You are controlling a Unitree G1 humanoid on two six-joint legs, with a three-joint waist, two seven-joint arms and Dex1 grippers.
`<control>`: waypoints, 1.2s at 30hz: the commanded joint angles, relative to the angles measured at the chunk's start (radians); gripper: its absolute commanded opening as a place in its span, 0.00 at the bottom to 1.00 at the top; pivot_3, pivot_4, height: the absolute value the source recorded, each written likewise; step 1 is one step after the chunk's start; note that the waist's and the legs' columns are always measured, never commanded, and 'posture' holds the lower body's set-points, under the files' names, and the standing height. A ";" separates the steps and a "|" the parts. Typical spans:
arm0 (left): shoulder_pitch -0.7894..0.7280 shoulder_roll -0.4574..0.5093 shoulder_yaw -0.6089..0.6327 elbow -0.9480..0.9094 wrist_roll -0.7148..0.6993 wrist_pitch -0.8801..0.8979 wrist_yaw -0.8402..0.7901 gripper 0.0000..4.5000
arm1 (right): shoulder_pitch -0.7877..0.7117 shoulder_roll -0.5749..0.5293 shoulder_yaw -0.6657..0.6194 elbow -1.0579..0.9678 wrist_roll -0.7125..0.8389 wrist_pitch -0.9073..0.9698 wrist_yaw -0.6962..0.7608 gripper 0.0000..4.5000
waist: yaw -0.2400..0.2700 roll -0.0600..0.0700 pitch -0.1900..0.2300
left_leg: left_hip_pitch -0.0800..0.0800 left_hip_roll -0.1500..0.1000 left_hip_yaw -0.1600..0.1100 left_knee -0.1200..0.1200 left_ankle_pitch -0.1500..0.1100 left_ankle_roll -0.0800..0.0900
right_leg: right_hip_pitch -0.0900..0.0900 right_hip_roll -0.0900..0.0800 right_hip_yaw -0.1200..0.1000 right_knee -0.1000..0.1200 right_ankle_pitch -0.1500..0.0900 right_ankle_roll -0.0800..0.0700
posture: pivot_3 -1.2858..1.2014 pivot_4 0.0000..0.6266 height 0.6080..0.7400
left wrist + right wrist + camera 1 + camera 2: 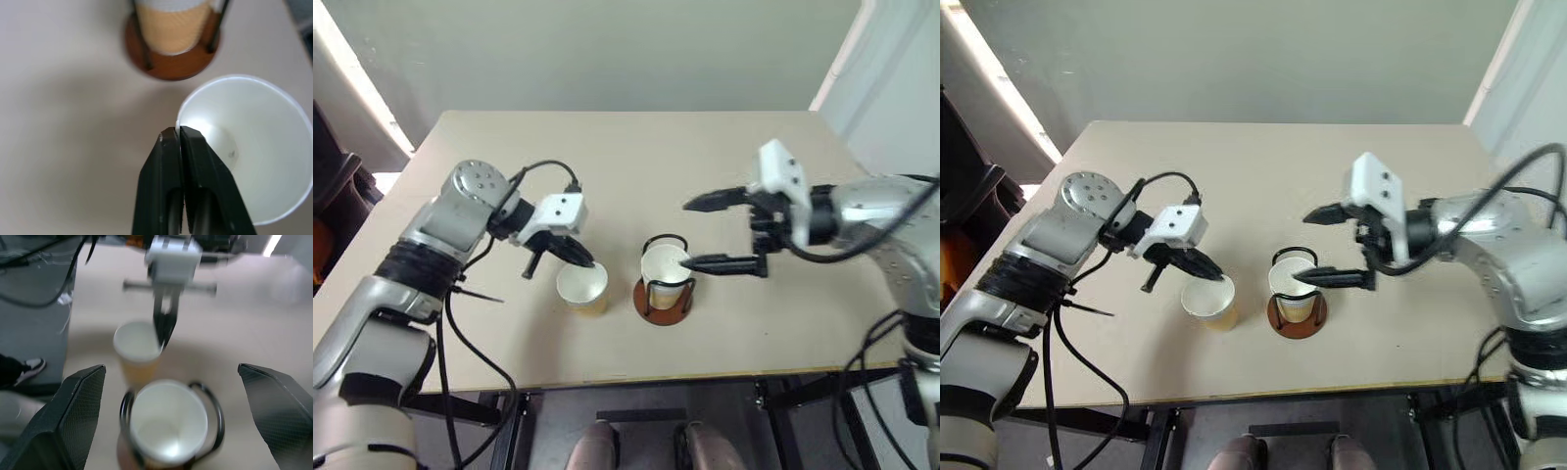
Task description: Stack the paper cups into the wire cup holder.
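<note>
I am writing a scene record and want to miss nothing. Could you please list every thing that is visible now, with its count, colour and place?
paper cup in holder: one visible, tan outside, white inside, standing in the wire cup holder.
free paper cup: one, tan outside, white inside, on the table beside the holder, on the robot's left of it.
wire cup holder: one, black wire on a reddish-brown round base, near the table's front edge.
table: one, beige, under everything.
shoe: one, black and white, on the floor beside the table.
left gripper: black fingers shut on the free paper cup's rim.
right gripper: black fingers open, above the holder.
</note>
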 commanded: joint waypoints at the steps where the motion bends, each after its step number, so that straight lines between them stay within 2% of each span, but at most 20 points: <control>1: -0.099 0.055 0.098 0.078 -0.048 -0.054 -0.043 0.01 | 0.079 -0.139 -0.150 -0.015 0.042 0.014 0.053 1.00 | 0.002 0.000 0.000 | -0.001 0.000 0.000 0.000 0.000 0.000 | 0.000 0.000 0.000 -0.001 0.000 0.000 | 0.52 0.24 1.00; 4: -0.153 0.065 0.134 0.114 -0.100 -0.061 -0.043 0.01 | 0.135 -0.206 -0.228 0.007 0.059 0.012 0.053 1.00 | 0.001 0.000 0.000 | -0.001 0.000 0.000 -0.001 0.000 0.000 | 0.000 0.000 0.000 -0.004 0.000 0.001 | 0.52 0.24 1.00; 8: -0.262 0.039 0.124 0.036 -0.292 -0.036 -0.043 0.01 | 0.188 -0.259 -0.340 0.007 0.127 0.025 0.080 1.00 | 0.003 0.000 0.000 | -0.002 0.000 0.001 -0.001 0.000 0.001 | 0.000 0.001 0.001 -0.007 0.001 0.002 | 0.52 0.24 1.00; 13: -0.359 -0.054 0.013 -0.047 -0.491 -0.031 -0.043 0.01 | 0.169 -0.248 -0.319 0.009 0.151 -0.001 0.050 1.00 | 0.008 0.001 0.000 | -0.004 -0.001 0.002 0.002 -0.002 0.004 | 0.003 0.001 0.003 -0.011 0.004 0.009 | 0.52 0.24 1.00; 15: -0.383 -0.081 -0.040 -0.051 -0.519 -0.052 -0.043 0.01 | 0.171 -0.247 -0.312 0.006 0.154 -0.008 0.038 1.00 | 0.011 0.001 0.000 | -0.005 -0.001 0.002 0.003 -0.002 0.006 | 0.003 0.000 0.002 -0.012 0.005 0.011 | 0.52 0.24 1.00; 20: -0.423 -0.146 -0.116 -0.033 -0.554 -0.099 -0.043 0.01 | 0.200 -0.250 -0.321 -0.019 0.163 -0.013 0.011 1.00 | 0.008 0.001 0.000 | -0.005 -0.002 0.005 0.005 -0.002 0.008 | 0.004 -0.001 0.003 -0.013 0.005 0.015 | 0.52 0.24 1.00; 25: -0.430 -0.144 -0.191 -0.044 -0.569 -0.135 -0.043 0.01 | 0.237 -0.259 -0.349 -0.050 0.186 -0.007 -0.014 1.00 | 0.007 0.002 0.000 | -0.005 -0.001 0.004 0.007 -0.003 0.009 | 0.005 -0.002 0.004 -0.013 0.005 0.018 | 0.52 0.24 1.00; 32: -0.448 -0.172 -0.297 0.024 -0.511 -0.208 -0.043 0.01 | 0.269 -0.276 -0.379 -0.069 0.228 0.003 -0.024 1.00 | 0.013 0.003 0.001 | -0.006 -0.002 0.005 0.012 -0.005 0.013 | 0.008 -0.002 0.003 -0.013 0.003 0.021 | 0.52 0.24 1.00; 36: -0.459 -0.197 -0.337 0.071 -0.483 -0.239 -0.043 0.01 | 0.297 -0.272 -0.453 -0.096 0.295 0.015 -0.025 1.00 | 0.016 0.003 0.001 | -0.008 -0.003 0.005 0.016 -0.007 0.016 | 0.010 -0.004 0.002 -0.014 0.003 0.023 | 0.52 0.24 1.00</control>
